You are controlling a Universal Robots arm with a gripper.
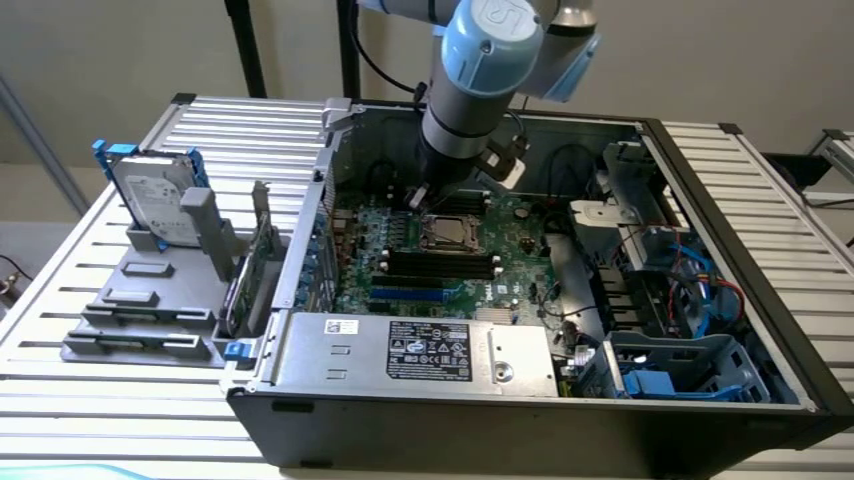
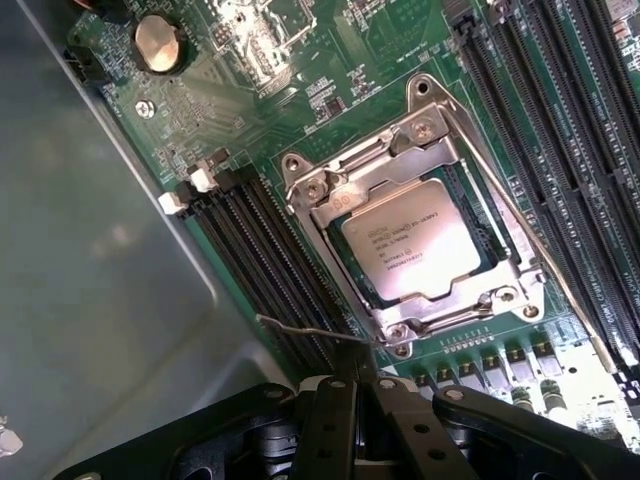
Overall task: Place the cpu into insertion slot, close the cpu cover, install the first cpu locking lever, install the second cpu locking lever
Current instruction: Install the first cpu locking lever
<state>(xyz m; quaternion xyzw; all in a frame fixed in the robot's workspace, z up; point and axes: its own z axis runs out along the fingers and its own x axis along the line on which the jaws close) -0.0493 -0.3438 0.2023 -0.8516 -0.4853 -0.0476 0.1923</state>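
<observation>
– Over the board, exterior view: pincer hangs clenched. Why?
– Wrist view: cpu sits in the slot under the closed cover. Shut tips beside the lever, probably for nudging it.

The cpu bore print too small to read; the picture's edge cut off the gripper.
</observation>
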